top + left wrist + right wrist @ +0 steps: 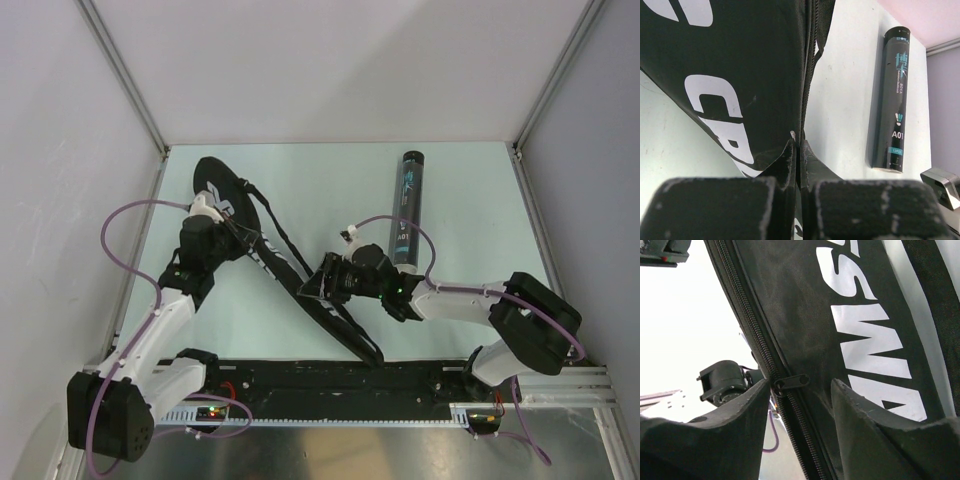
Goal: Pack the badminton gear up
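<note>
The black white-lettered racket bag (340, 322) lies diagonally from the far left to the near middle of the table. My left gripper (240, 232) is shut on the bag's zippered edge (799, 142); the bag (740, 60) fills the left half of that view. My right gripper (308, 290) is open at the bag's middle. In the right wrist view its jaws (800, 390) straddle the zipper pull (791, 382) on the bag (805, 315), and the left finger almost touches it. The black tube (408, 210) lies far right and shows in the left wrist view (892, 100). Rackets and shuttlecocks are out of view.
The table (470, 180) is pale green, with grey walls at the left, back and right. A black rail (300, 380) runs along the near edge by the arm bases. The bag's strap (285, 240) lies loose beside the bag.
</note>
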You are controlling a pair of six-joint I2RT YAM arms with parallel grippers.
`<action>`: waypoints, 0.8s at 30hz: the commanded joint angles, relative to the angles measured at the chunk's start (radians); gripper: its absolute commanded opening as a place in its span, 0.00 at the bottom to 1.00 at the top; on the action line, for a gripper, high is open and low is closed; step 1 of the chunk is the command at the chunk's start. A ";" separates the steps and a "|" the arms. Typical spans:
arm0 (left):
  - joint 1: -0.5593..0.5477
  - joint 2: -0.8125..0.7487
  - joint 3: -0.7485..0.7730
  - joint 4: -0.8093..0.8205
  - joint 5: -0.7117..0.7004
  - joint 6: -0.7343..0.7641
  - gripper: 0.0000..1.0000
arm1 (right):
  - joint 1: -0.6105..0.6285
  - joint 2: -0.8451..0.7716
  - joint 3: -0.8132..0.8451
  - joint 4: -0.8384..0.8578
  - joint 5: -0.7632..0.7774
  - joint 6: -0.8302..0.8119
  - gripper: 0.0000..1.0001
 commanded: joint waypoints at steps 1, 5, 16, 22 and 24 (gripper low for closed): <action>0.001 -0.026 -0.003 0.033 0.035 -0.013 0.00 | 0.005 0.003 -0.014 0.108 0.024 0.035 0.51; 0.000 -0.023 -0.008 0.039 0.038 -0.019 0.00 | 0.003 0.010 -0.016 0.126 0.026 0.033 0.47; 0.001 -0.026 -0.026 0.065 0.056 -0.045 0.00 | 0.010 0.068 -0.016 0.177 0.016 0.115 0.47; 0.001 -0.021 -0.025 0.065 0.053 -0.048 0.00 | 0.013 0.059 -0.016 0.160 0.032 0.120 0.22; 0.001 -0.016 -0.026 0.065 0.055 -0.050 0.00 | 0.013 0.045 -0.024 0.163 0.048 0.099 0.10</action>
